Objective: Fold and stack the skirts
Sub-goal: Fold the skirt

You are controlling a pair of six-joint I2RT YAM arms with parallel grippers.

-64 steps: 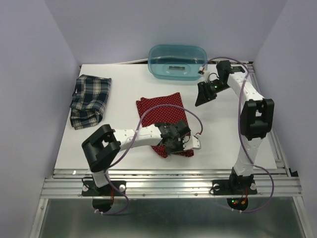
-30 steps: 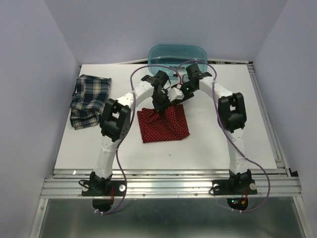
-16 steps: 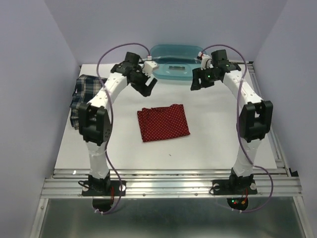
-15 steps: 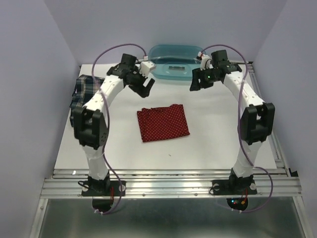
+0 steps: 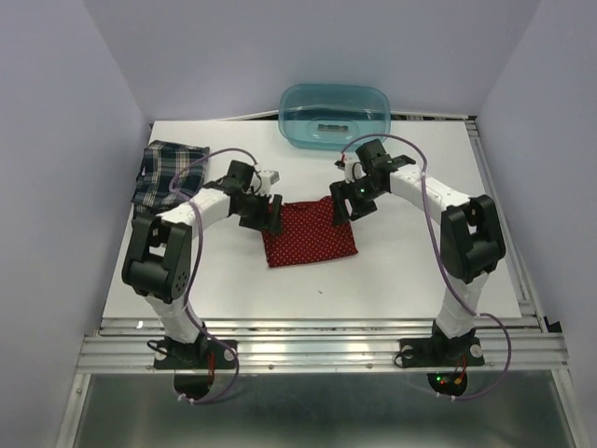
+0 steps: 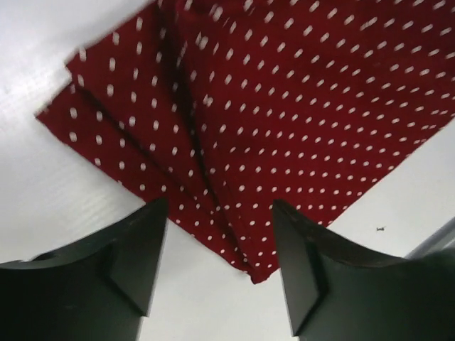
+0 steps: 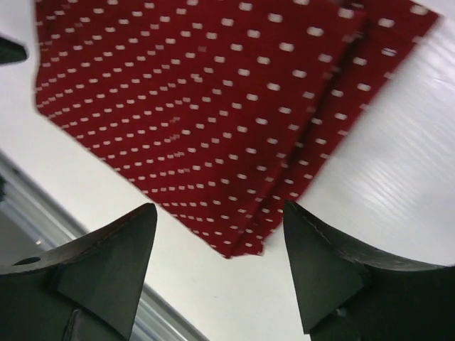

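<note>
Our left gripper and right gripper have dropped from beside the tub to the red skirt, jaws apart and empty over its far corners. It lies folded at the middle of the table, well apart from the plaid skirt at left; we judge a fresh grasp is coming.

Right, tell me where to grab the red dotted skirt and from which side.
I'd pinch the red skirt at its two far corners, from above: it lies flat on the table, and the stacked fold edges there give a lip. The left gripper and right gripper hover open over those corners.
</note>
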